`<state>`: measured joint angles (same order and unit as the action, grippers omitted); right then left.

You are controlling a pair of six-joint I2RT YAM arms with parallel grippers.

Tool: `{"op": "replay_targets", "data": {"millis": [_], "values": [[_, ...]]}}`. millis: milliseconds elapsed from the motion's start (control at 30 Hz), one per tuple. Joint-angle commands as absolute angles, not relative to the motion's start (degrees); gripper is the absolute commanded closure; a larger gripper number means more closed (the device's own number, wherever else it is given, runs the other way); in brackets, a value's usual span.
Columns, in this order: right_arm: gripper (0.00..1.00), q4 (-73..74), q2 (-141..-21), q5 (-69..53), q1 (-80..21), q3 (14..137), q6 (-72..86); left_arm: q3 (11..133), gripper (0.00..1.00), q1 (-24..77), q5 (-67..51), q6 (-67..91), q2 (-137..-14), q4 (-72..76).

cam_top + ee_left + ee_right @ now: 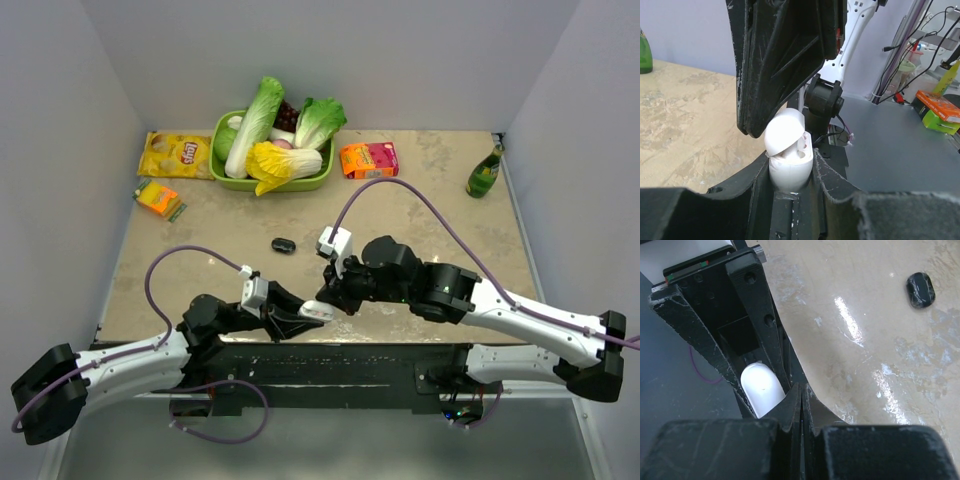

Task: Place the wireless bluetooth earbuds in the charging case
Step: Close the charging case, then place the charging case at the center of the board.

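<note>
— Any lettering you can read from up there?
— I make out only one: "Lay's" on the yellow chip bag (pixel 175 154), at eleven o'clock on the table (pixel 430 200). Print on the orange box (pixel 369 159) and green bottle (pixel 485 172) is too small for me.

Charging case (pixel 790 170) is glossy white, surface (pixel 430 215) is blotchy tan-beige. Little oval thing (pixel 920 289) is black with pale flecks, tub (pixel 310 182) is lime green, chip bag (pixel 176 155) yellow.

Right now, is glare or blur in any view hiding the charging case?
Top external: even light, sharp; the charging case is small but visible. Left wrist: case sharp, own fingers blurred along the bottom edge. Right wrist: glare streaks on the table, own fingers blurred, case readable.
</note>
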<state>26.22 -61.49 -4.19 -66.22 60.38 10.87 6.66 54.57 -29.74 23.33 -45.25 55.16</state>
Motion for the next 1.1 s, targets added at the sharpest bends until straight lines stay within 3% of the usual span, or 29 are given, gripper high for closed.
{"op": "replay_targets", "data": {"millis": [0,333,433,467,567,800,933,1067], "values": [[1.0,24.7,-60.3,-6.7,-66.2,60.6,10.4,7.1,1.0,54.9,-28.2,22.0,-45.4,58.5],[1.0,24.7,-59.2,-6.2,-66.2,60.0,10.4,7.7,1.0,54.9,-26.2,22.6,-46.2,58.1],[1.0,25.1,-54.2,12.7,-66.2,58.3,16.0,8.5,1.0,54.9,-20.3,22.4,-46.4,52.9],[0.99,23.8,-52.0,26.0,-66.3,56.9,17.7,8.9,1.0,54.9,-17.6,22.7,-46.8,51.0],[0.89,16.1,-44.2,32.6,-66.2,48.4,18.1,11.4,1.0,54.7,-2.9,25.8,-50.4,44.9],[0.77,16.3,-49.1,35.2,-66.3,42.5,21.6,30.0,1.0,49.3,5.8,30.2,-75.8,34.2],[0.68,15.7,-49.0,30.6,-66.1,40.2,22.4,34.9,1.0,44.1,0.3,32.3,-90.2,36.4],[0.65,18.1,-48.5,29.4,-66.1,39.3,23.8,38.8,1.0,39.2,-8.0,33.5,-99.9,37.5]]}}
